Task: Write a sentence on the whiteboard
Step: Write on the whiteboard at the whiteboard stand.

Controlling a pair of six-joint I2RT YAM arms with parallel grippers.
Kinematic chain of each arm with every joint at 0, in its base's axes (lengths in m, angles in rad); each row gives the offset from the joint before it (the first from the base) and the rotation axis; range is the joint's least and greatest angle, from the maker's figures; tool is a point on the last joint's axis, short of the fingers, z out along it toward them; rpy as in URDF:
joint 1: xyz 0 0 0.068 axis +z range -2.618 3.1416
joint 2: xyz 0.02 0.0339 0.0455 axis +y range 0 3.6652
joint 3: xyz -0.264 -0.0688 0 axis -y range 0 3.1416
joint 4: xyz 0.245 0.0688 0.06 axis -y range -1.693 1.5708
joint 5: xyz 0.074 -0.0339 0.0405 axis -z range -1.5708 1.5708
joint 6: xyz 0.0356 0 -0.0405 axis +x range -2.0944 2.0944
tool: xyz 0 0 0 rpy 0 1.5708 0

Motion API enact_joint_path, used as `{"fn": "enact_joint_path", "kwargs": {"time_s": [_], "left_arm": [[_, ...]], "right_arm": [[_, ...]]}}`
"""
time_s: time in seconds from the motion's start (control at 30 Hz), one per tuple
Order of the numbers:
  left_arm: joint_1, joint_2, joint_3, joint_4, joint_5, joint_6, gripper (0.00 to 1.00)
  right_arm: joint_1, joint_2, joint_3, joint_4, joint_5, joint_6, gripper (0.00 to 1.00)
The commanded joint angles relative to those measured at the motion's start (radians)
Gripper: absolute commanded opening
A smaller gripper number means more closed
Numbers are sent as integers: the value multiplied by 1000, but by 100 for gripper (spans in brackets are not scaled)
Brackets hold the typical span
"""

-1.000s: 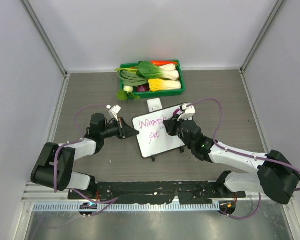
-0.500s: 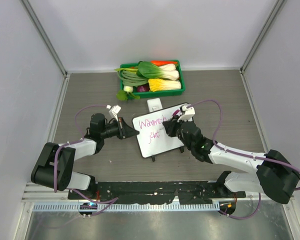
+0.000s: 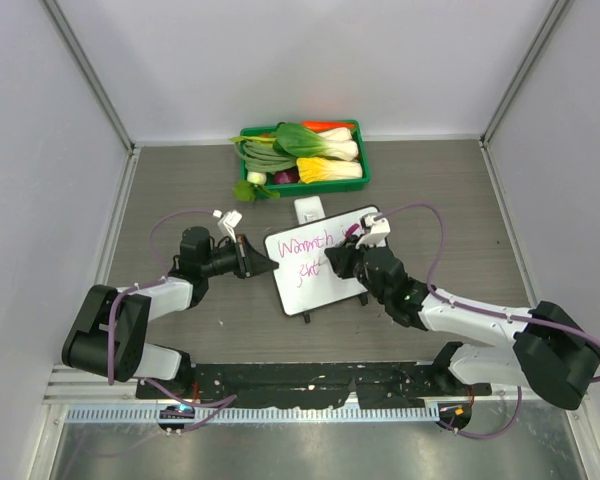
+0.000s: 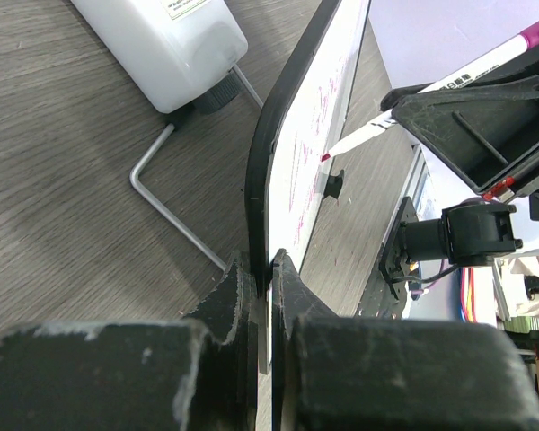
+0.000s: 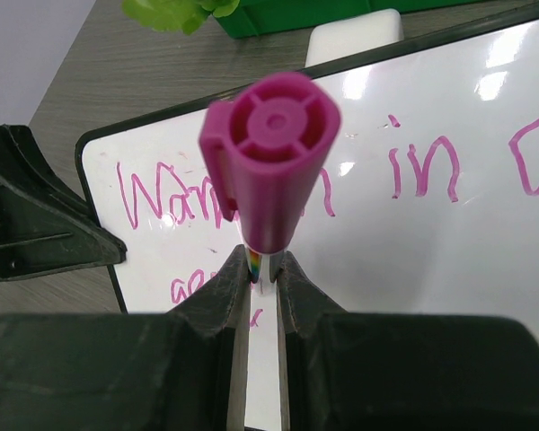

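Middle of sentence hidden behind marker, lower line partly behind right gripper, whiteboard right end cut off by frame.

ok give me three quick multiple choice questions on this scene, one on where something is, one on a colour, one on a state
1. Where is the green tray relative to the whiteboard?
A. Beyond it, on the far side
B. Between it and the arm bases
C. Underneath it

2. What colour is the marker in the right gripper?
A. Blue
B. Magenta
C. Black

3. What is the left gripper doing?
A. Hanging open above the board
B. Shut on the whiteboard's edge
C. Holding the marker

Answers:
1 A, the top view shows the tray past the board's far edge.
2 B, the right wrist view shows its magenta cap end.
3 B, the left wrist view shows it clamped on the dark rim.
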Motion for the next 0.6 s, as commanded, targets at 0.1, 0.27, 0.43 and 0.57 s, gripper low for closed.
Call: {"fn": "enact_joint_path", "kwargs": {"time_s": [0.1,0.27,0.43,0.57], "left_arm": [[3,10,-6,-36,-99,79,0],[3,15,-4,-36,-99,81,0],[3,13,-6,-36,-97,79,0],[3,10,-6,-36,-99,81,0]], "right_arm": [[-2,-33,-42,-77,7,-10,1],[-1,-43,-56,-81,-2,-2,1],[-1,-49,-53,-80,21,-7,1],[-1,-71,-27,-94,39,-23,1]]}}
